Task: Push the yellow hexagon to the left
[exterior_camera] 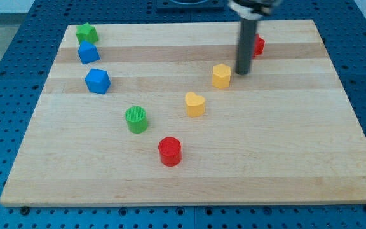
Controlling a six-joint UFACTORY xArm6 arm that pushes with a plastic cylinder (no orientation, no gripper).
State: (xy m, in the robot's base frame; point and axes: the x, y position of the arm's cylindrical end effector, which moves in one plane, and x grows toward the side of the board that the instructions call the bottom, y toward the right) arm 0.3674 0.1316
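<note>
- Far left of the surface (335,172): green block (86,32), blue block (88,52), blue hexagon (98,81), well apart from the work.
- Centre-left: green cylinder (136,119); red cylinder (169,151) nearer the view's bottom.
- Centre: yellow heart-like block (195,104), down-left of the target.
- Yellow hexagon (221,75) sits right of centre, upper half.
- My tip (243,72) stands just right of it (contact unclear). No jaws on this rig, only the rod.
- Red block (258,45) partly hidden behind the rod.
- Risk: an off-centre push could spin the hexagon down-left into the yellow heart-like block.
</note>
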